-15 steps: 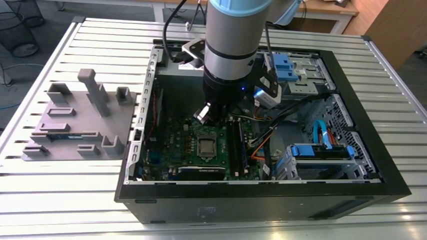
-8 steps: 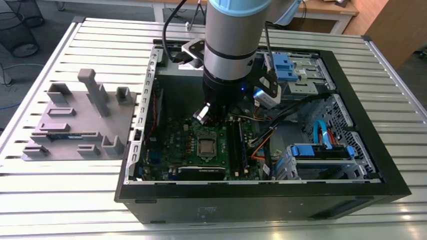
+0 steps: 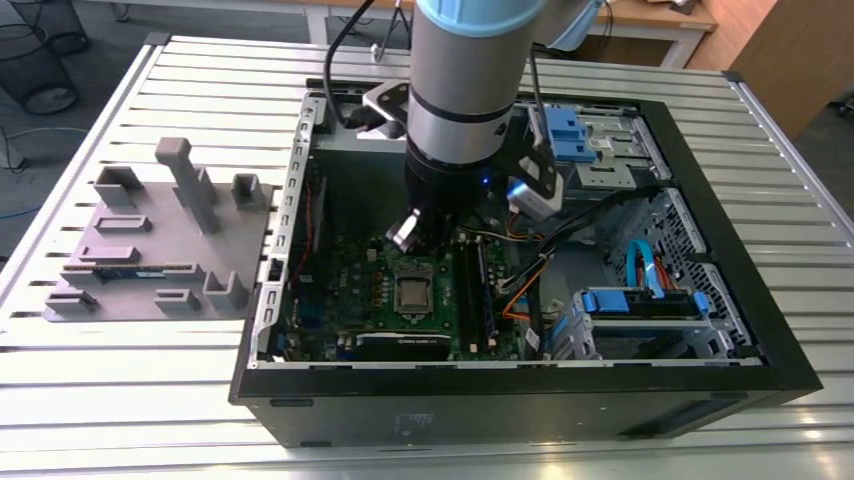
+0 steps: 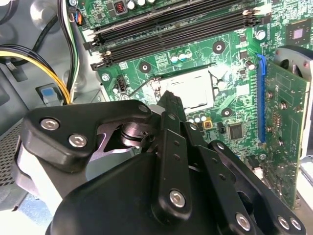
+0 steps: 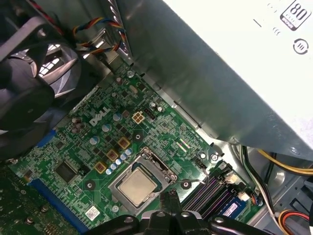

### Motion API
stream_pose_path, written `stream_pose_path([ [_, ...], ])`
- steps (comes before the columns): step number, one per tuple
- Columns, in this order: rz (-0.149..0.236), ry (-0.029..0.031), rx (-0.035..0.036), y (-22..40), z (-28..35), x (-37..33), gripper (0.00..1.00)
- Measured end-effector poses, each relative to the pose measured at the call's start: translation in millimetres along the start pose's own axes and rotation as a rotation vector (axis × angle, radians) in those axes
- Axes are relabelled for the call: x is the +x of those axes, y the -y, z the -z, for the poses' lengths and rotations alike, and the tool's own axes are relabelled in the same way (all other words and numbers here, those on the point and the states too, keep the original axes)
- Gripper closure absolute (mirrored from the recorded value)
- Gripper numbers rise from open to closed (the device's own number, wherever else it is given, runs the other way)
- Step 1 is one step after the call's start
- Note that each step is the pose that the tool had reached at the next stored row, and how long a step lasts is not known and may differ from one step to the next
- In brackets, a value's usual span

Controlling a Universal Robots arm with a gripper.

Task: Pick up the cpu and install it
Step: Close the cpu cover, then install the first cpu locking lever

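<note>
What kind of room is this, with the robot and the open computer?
Probably a robotics lab or workshop: a robot arm reaches into an open computer case on a slatted metal workbench, beside a grey parts fixture.

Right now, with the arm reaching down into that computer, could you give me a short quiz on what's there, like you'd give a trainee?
1. True or false: the cpu lies outside the computer case.
2. Where does the gripper hang?
A) over the motherboard, close beside the cpu
B) over the blue drive bays
C) outside the case
3. Fill in: the cpu sits in a socket on a board coloured ____.

Key: 1 false; 2 A; 3 green.
</note>
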State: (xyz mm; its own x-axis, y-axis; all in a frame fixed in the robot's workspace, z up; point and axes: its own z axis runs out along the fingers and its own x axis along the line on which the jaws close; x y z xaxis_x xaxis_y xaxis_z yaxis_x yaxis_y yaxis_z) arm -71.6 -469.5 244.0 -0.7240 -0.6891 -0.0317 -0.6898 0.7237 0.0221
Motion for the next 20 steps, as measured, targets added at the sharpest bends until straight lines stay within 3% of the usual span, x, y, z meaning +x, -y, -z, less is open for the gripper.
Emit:
stream_pose_path([
  [10, 0.0, 0.0001, 0.0, -0.3, -1.1, 1.9, 0.89],
  [20, 0.0, 0.0, 0.0, -6.7, -1.7, 10.3, 0.89],
])
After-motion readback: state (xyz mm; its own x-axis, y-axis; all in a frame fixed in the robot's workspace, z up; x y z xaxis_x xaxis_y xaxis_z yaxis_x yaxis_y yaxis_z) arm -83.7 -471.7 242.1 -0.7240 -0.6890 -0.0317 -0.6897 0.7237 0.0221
